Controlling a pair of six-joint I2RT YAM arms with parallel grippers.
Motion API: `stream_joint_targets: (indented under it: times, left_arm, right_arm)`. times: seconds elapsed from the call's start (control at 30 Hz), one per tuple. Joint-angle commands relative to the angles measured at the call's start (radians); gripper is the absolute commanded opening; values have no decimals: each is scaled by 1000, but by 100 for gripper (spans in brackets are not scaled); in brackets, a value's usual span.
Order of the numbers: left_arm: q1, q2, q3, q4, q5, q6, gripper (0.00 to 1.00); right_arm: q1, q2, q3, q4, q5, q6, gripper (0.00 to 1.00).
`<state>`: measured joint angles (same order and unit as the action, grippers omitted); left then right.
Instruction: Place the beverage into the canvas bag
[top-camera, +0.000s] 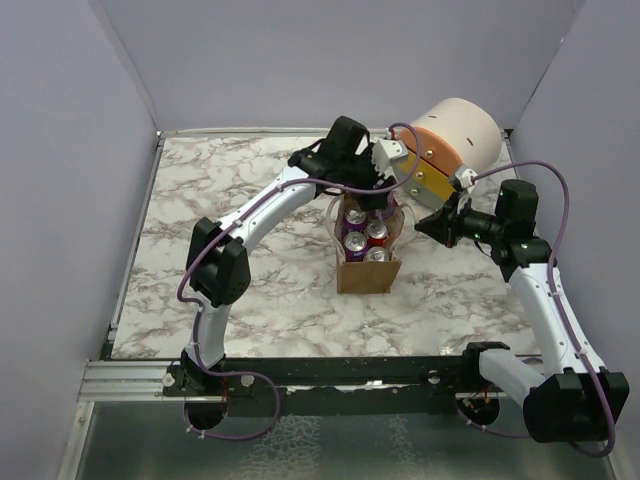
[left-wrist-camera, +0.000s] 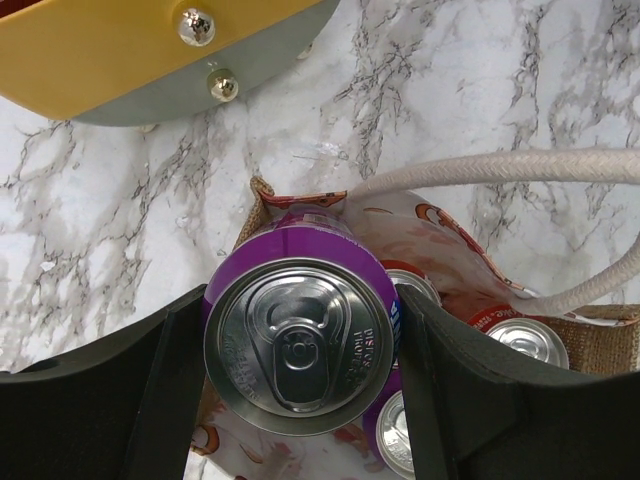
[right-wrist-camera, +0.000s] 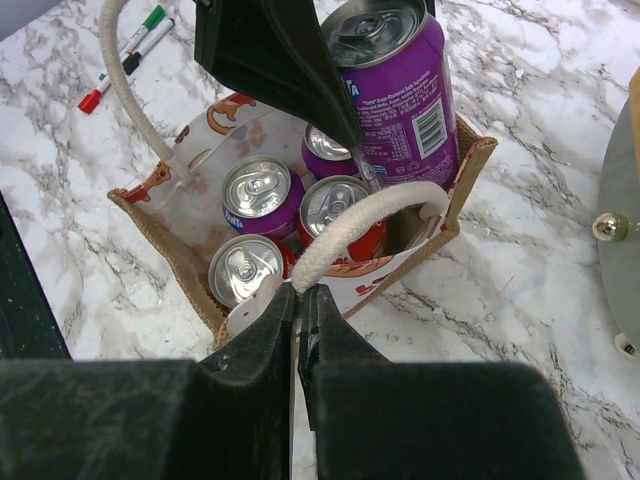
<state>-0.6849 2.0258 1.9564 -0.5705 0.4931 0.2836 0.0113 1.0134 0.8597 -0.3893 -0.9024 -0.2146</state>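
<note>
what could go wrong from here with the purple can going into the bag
1. The purple can, clamped in the left claw, is at one corner of the canvas bag. With little free room showing, it may catch the rim or land on the cans already inside.
2. The right claw pinches only the rope handle. If that slips, the bag mouth could sag or the bag could shift.
</note>
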Motion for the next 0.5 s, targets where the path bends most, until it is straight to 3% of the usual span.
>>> stream_joint_targets:
  times: [0.0, 0.23, 0.47]
  left_arm:
    - [-14, 14, 36, -1, 17, 101, 0]
    - [-15, 18, 59, -72, 64, 217, 0]
    - [-16, 43, 83, -81, 31, 215, 0]
  right_arm:
    - [3, -20, -12, 23, 8, -6, 1]
    - [3, -20, -15, 24, 11, -6, 1]
    - [3, -15, -15, 28, 4, 0, 1]
